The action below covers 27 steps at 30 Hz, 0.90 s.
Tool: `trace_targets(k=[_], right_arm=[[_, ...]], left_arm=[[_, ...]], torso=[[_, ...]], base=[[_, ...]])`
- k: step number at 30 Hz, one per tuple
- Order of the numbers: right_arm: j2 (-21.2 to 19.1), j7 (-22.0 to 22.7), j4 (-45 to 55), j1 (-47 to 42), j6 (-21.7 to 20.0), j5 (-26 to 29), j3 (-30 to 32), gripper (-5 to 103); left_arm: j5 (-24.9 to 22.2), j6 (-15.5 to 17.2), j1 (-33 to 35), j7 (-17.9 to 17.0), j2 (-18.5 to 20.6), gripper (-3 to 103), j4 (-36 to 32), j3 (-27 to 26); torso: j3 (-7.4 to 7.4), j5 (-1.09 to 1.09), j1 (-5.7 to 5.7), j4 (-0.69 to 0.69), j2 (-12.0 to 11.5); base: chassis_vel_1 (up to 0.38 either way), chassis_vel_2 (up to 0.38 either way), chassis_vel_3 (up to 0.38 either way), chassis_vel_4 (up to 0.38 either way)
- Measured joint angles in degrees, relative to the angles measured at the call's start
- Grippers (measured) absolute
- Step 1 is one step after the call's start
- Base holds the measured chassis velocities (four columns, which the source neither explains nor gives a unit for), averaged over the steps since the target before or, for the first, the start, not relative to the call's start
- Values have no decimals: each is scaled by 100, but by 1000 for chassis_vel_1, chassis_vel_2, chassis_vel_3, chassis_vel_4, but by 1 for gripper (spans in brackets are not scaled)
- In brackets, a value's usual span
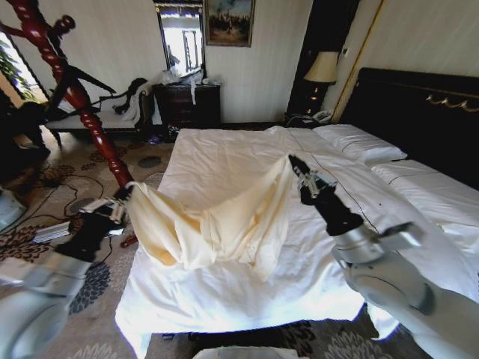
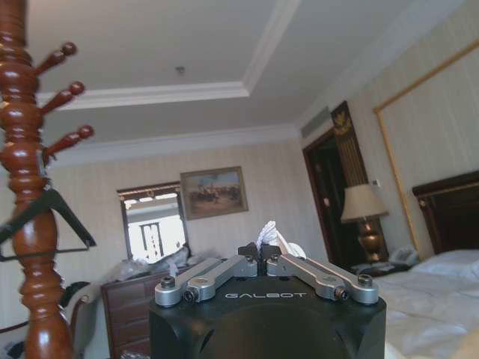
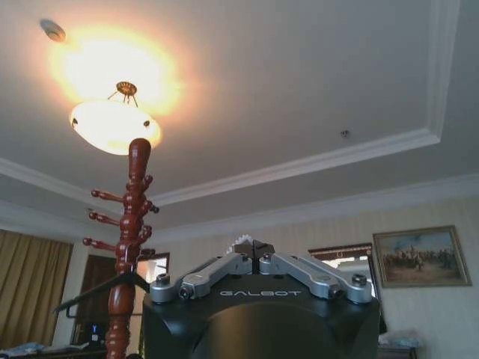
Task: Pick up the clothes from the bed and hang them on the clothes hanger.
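Cream clothes (image 1: 217, 224) pinched by both closed grippers (image 1: 123, 196) (image 1: 293, 162).

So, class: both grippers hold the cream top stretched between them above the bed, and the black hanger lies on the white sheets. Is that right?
Not quite. The left gripper and right gripper do hold the cream top above the bed, but the black hanger hangs on the wooden coat stand, as the left wrist view shows.
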Motion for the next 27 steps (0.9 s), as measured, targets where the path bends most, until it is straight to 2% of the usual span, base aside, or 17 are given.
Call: trace_targets(k=[5,8,11,12,14,17,19,21,27], right_arm=[[-25,-4,2,12,-48,-14,-39,0],[37,-51,-91,53,-92,-75,-244,0],[97,-292,-804,290,-122,-85,-474,0],[97,-292,-804,290,-122,-85,-474,0],[149,-439,-1317,612,-145,-54,-708,0],[240,-491,-1632,1005,-145,-34,-978,0],[371,-506,-1964,1600,-146,95,-1311,0],[437,-505,-2060,1993,-156,290,-1397,0],[404,-504,-1960,2123,-168,508,-1274,0]], left_arm=[[67,76,-153,8,58,0,3,71],[223,171,-358,47,207,0,327,277],[340,247,-758,108,633,0,1061,565],[340,247,-758,108,633,0,1061,565],[333,252,-1164,147,1026,0,1696,838],[240,252,-1428,148,1274,0,2049,981],[55,256,-1772,113,1581,0,2366,1057],[-187,284,-2022,60,1788,0,2465,1026],[-521,326,-2167,-38,1956,0,2413,831]], torso=[[0,1,0,-2,0],[0,1,0,-3,0],[1,0,1,0,0],[1,0,1,0,0],[2,1,1,-4,-1],[2,1,2,-6,-1],[2,1,2,1,-1],[2,1,2,1,-1],[1,1,2,-1,-1]], base=[[0,0,0,0],[0,0,0,0],[0,0,0,0],[0,0,0,0],[0,0,0,0],[0,0,0,0],[0,0,0,0],[0,0,0,0],[0,0,0,0]])
